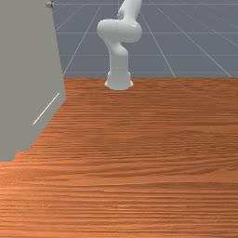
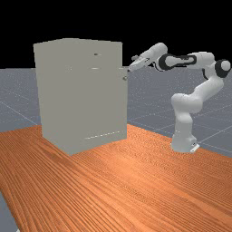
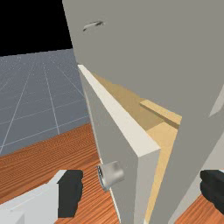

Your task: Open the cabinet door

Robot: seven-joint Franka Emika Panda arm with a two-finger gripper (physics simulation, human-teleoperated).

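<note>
In the far view, the gripper (image 2: 131, 70) is beside the upper right edge of the grey cabinet (image 2: 81, 95), close above a small knob (image 2: 125, 78). The wrist view has the gripper (image 3: 142, 190) open, its two fingers wide apart. Between them stand the round metal knob (image 3: 111, 174) and the free edge of the door (image 3: 124, 120); the knob is much nearer one finger, with a gap visible. The door stands ajar, and a tan interior (image 3: 164, 131) shows behind it. In the front view, the cabinet (image 1: 23, 69) is at the left, with a knob (image 1: 50, 4) near the top.
Another handle (image 3: 93, 26) is on the cabinet front beyond the ajar door. The wooden table (image 2: 136, 181) extends around the cabinet's base. The arm's base stands on the table at the far view's right, apart from the cabinet.
</note>
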